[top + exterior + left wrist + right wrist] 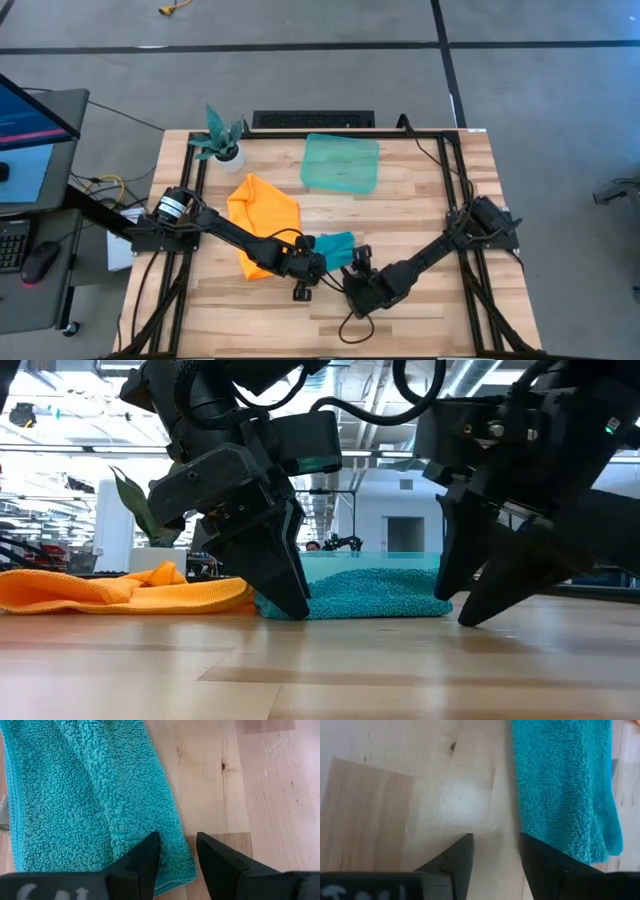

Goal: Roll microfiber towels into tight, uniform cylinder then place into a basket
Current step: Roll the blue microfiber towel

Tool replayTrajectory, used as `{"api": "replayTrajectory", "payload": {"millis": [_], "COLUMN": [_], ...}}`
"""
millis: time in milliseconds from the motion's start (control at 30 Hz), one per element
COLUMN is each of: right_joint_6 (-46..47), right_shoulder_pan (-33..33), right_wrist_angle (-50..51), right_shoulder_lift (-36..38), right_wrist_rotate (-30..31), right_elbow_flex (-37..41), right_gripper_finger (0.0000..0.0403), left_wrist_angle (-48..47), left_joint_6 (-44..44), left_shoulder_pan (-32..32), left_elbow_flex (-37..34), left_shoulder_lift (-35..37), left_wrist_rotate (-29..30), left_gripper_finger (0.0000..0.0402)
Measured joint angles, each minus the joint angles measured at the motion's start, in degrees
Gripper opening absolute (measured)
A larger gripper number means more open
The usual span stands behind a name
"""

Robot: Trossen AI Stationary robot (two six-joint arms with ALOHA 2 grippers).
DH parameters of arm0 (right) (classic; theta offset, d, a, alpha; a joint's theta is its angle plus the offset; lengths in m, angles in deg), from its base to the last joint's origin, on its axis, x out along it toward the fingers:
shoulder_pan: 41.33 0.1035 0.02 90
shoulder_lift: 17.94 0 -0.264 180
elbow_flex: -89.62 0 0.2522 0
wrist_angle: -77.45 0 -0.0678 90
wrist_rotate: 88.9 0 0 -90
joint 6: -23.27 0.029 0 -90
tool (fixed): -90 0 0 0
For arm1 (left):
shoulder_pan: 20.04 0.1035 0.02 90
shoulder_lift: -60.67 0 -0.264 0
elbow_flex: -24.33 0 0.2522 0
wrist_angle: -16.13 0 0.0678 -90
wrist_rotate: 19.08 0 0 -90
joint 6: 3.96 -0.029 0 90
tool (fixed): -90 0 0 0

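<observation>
Two towels (pixel 262 222) (pixel 335 245) lie side by side mid-surface (pixel 420 215); the tray (pixel 341 163) sits behind them near the far edge, a plant pot (pixel 228 152) toward the far left corner.

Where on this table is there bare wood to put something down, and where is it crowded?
Bare wood lies right of the basket toward the right arm's base, and along the near edge at both corners. It is crowded at centre front, where the left gripper and right gripper flank the turquoise towel, beside the orange towel.
</observation>
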Motion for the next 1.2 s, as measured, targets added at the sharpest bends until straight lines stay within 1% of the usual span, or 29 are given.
{"api": "replayTrajectory", "payload": {"millis": [100, 233, 333, 400, 600, 733, 867, 1033, 1200], "right_joint_6": [0.07, -1.21, -1.29, -1.28, 3.43, 2.9, 3.02, 5.02, 3.45], "right_shoulder_pan": [-0.05, -0.93, -2.68, -3.71, -6.28, -6.08, -5.95, -7.9, -7.36], "right_wrist_angle": [0.1, -0.04, 0.64, 0.39, -0.19, 0.13, -0.16, -0.6, 1.34], "right_shoulder_lift": [0.45, 0.38, -1.18, -0.77, -0.55, -0.52, -0.55, -0.55, -0.73], "right_wrist_rotate": [-0.76, 2.66, 2.72, 2.88, 1.71, -0.59, -0.5, -0.18, 0.59], "right_elbow_flex": [-1.28, -1.8, -1.71, -1.12, 0.08, 0.1, 0.17, 0.21, -0.49], "right_gripper_finger": [0.0184, 0.018, 0.0178, 0.0178, 0.0178, 0.0178, 0.0178, 0.0179, 0.0195], "left_wrist_angle": [0.0, 0.1, 0.11, 0.1, 0.0, -0.02, 0.01, 0.04, 0.03], "left_joint_6": [0.0, -0.02, 0.0, -0.02, -0.02, -0.02, -0.02, -0.02, -0.02], "left_shoulder_pan": [0.0, 0.0, 0.0, 0.0, 0.0, 0.0, 0.0, 0.0, 0.0], "left_elbow_flex": [0.0, 0.0, 0.0, 0.0, 0.0, 0.0, -0.02, -0.01, -0.02], "left_shoulder_lift": [0.0, 0.0, 0.0, 0.0, -0.02, -0.02, -0.02, -0.02, -0.02], "left_wrist_rotate": [0.03, 0.17, 0.19, 0.17, 0.18, 0.17, 0.17, 0.14, 0.14], "left_gripper_finger": [0.0128, 0.0128, 0.0128, 0.0128, 0.0128, 0.0128, 0.0128, 0.0128, 0.0128]}}
